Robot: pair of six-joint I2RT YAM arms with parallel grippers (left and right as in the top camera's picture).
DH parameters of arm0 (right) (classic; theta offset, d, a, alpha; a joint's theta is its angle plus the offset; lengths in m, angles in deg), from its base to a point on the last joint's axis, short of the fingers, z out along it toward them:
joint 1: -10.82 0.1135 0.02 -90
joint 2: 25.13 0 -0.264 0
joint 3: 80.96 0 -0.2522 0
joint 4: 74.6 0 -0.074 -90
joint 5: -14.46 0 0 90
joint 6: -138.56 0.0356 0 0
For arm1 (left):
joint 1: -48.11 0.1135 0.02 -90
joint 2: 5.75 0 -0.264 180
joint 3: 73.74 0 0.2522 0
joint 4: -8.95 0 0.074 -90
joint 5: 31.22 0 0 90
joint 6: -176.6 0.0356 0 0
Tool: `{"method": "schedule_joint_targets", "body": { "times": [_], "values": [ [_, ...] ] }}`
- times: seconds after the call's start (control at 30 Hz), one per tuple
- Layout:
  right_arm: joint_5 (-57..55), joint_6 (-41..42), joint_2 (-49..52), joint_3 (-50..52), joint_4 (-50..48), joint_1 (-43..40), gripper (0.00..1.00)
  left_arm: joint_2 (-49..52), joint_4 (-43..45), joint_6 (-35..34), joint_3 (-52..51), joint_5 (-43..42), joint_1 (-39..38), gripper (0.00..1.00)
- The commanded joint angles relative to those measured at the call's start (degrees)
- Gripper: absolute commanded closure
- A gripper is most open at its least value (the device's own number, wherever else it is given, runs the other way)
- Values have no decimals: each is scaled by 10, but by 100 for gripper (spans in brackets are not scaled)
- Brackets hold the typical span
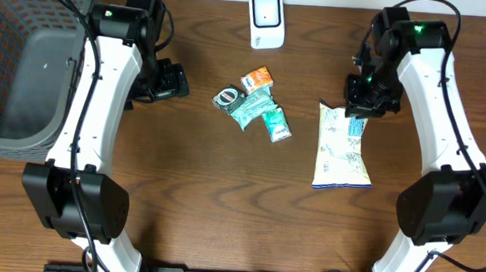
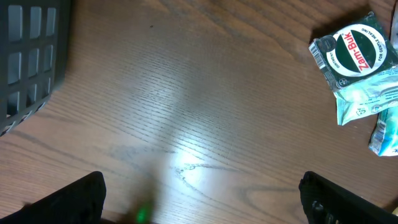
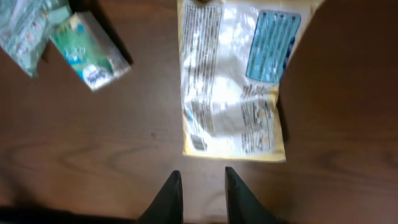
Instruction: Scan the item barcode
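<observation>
A yellow-and-white snack bag (image 1: pixel 341 148) lies flat on the table, right of centre. In the right wrist view the bag (image 3: pixel 233 81) shows a small barcode (image 3: pixel 198 142) at its near left corner. My right gripper (image 1: pixel 367 105) hovers by the bag's far end. Its fingers (image 3: pixel 203 174) are a narrow gap apart, with only bare wood between them and nothing held. A white scanner (image 1: pixel 266 21) stands at the back centre. My left gripper (image 1: pixel 175 81) is wide open (image 2: pixel 202 183) over bare table, left of the small packets.
A cluster of small items lies mid-table: an orange packet (image 1: pixel 257 78), a Zam-Buk pack (image 1: pixel 227 97) (image 2: pixel 354 53) and green-white packets (image 1: pixel 275 123) (image 3: pixel 90 53). A grey plastic basket (image 1: pixel 14 57) fills the far left.
</observation>
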Motion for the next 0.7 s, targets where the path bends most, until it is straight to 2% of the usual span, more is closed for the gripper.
{"method": "schedule_joint_targets", "body": {
  "times": [0.0, 0.67],
  "values": [
    [5, -13, -17, -2, 7, 12, 83, -10, -1, -3, -1, -1, 0, 2],
    [3, -13, -17, 9, -5, 49, 81, -10, -1, -3, -1, -1, 0, 2]
  ]
}}
